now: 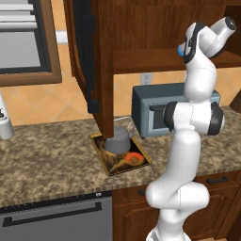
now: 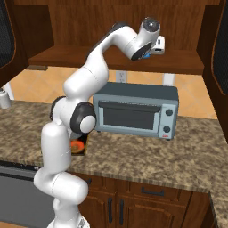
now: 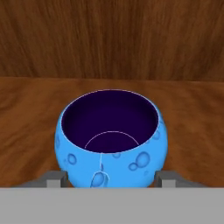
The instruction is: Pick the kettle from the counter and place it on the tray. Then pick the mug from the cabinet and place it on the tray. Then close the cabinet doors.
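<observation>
The bright blue mug (image 3: 111, 144) stands upright on the cabinet (image 1: 141, 28) shelf (image 3: 26, 113), its dark inside facing me. My gripper (image 3: 111, 177) reaches in at shelf height, and its two fingertips (image 3: 59, 178) are open in front of the mug. A sliver of the mug (image 1: 180, 49) shows beside the hand from the left base view, and another sliver of the mug (image 2: 147, 55) under the hand from the right. The grey kettle (image 1: 117, 139) sits on the patterned tray (image 1: 108, 162) on the granite counter (image 1: 47, 155). The cabinet door (image 1: 89, 56) hangs open above the tray.
A grey toaster oven (image 2: 133, 111) stands on the counter under the shelf, right of the tray. A white container (image 1: 4, 124) is at the counter's far left. Another open door (image 2: 220, 49) sits at the right. Lower cabinets and a dishwasher (image 1: 56, 219) lie below the counter edge.
</observation>
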You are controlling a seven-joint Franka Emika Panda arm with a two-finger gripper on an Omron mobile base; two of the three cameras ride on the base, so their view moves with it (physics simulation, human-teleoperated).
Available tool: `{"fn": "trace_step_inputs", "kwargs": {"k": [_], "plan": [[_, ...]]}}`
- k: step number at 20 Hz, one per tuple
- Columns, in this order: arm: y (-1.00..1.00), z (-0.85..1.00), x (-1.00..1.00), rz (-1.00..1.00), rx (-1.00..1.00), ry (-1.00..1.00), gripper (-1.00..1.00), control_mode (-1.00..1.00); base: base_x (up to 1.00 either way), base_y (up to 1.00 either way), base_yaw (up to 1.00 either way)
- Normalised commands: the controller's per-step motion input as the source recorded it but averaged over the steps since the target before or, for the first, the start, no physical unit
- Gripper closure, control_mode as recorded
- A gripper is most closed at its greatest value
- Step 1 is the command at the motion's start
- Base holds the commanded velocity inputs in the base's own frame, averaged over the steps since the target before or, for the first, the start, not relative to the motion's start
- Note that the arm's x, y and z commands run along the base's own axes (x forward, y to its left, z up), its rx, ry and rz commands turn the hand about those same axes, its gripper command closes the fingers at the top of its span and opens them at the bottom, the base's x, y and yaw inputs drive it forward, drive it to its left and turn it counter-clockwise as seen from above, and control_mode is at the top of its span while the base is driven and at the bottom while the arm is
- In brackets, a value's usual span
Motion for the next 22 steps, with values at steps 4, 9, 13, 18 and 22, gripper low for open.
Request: {"fn": "trace_step_inputs", "kwargs": {"k": [4,9,13,18,22], "plan": [[-0.04,-0.03,-0.12,0.00,0.00,0.00,1.00,-1.00,0.00,0.00,0.00],[-0.02,0.00,-0.21,0.00,0.00,-0.03,1.00,-1.00,0.00,0.00,0.00],[0.00,0.00,-0.12,0.00,0.00,-0.02,1.00,-1.00,0.00,0.00,0.00],[0.01,0.00,-0.64,0.03,0.01,-0.01,1.00,-1.00,0.00,0.00,0.00],[0.18,-0.02,-0.90,0.04,0.00,-0.03,1.00,-1.00,0.00,0.00,0.00]]}}
